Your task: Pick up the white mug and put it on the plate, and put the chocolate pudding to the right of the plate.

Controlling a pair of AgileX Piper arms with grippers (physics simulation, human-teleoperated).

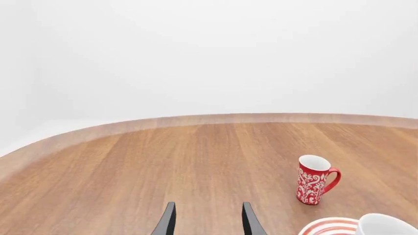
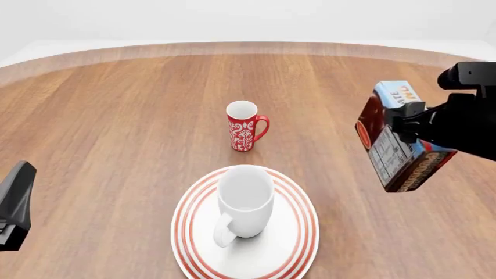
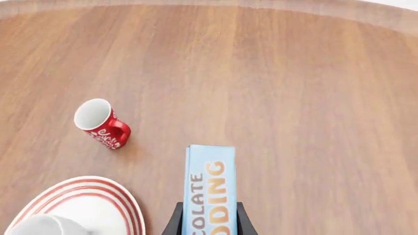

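The white mug (image 2: 245,200) is seated on the plate (image 2: 298,232). The chocolate pudding (image 2: 395,139) is clamped, tilted, in the right gripper (image 2: 403,125) above the counter (image 2: 116,116); it should be levelled, then lowered just beside the plate's right rim. The left gripper (image 1: 207,220) is held apart, empty

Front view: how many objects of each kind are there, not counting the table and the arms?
Mugs: 2, the white mug and the red mug
Plates: 1, the plate
Cartons: 1, the chocolate pudding, held in the right gripper
Total: 4
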